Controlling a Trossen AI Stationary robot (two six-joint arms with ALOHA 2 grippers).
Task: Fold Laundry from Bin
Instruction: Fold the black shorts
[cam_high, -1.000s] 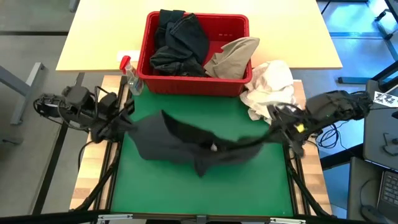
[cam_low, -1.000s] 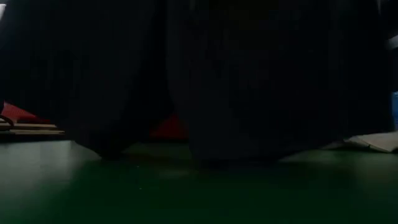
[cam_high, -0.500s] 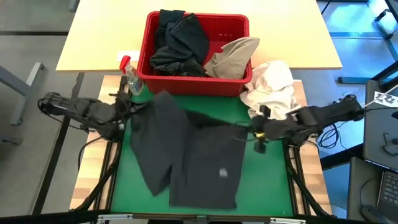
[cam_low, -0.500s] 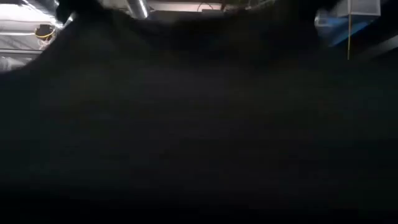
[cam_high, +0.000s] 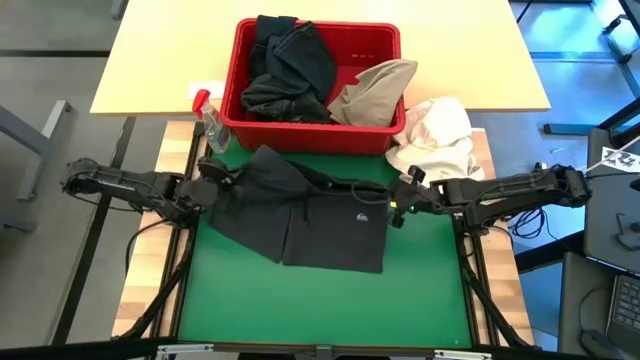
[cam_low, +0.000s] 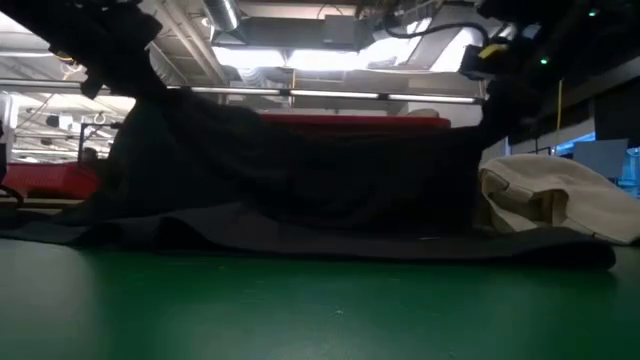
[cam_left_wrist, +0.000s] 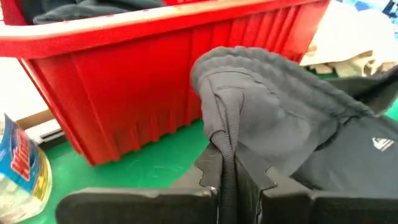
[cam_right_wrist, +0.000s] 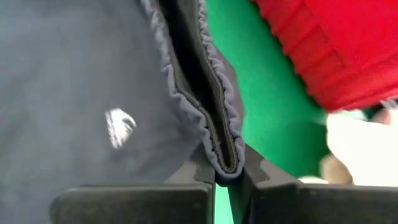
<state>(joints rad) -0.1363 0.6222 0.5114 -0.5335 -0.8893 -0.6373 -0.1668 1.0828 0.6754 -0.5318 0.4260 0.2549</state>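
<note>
Currently we log one dark charcoal pair of shorts with an elastic waistband (cam_high: 320, 220) spread on the green mat surface (cam_high: 330, 305), its waistband held up off the mat by both grippers near the far edge, just in front of the red slotted plastic bin (cam_high: 318, 132). The legs trail toward the near edge and lie mostly flat, though the left leg sits skewed and creased.

Left gripper (cam_high: 215, 175) sits at the far-left corner of the mat, jaws clamped on the gathered waistband; the left wrist view shows the fabric pinched between the fingers (cam_left_wrist: 208, 177), with the bin wall just beyond. Right gripper (cam_high: 402, 200) sits toward the far-right edge, jaws likewise closed on the other end of the waistband, confirmed in the right wrist view, where the hem runs down between the fingers (cam_right_wrist: 202, 177).

Progress, as we judge it: early. One garment is out and partly laid down but not folded. Left in the bin are a heap of black garments (cam_high: 290, 70) and one khaki-beige garment (cam_high: 372, 92). A crumpled white cloth bundle (cam_high: 435, 140) rests at the far-right corner, and a small clear spray bottle with a red top (cam_high: 210, 122) stands at the bin's left end.

Remaining: smooth, fold, then repeat for each piece.
</note>
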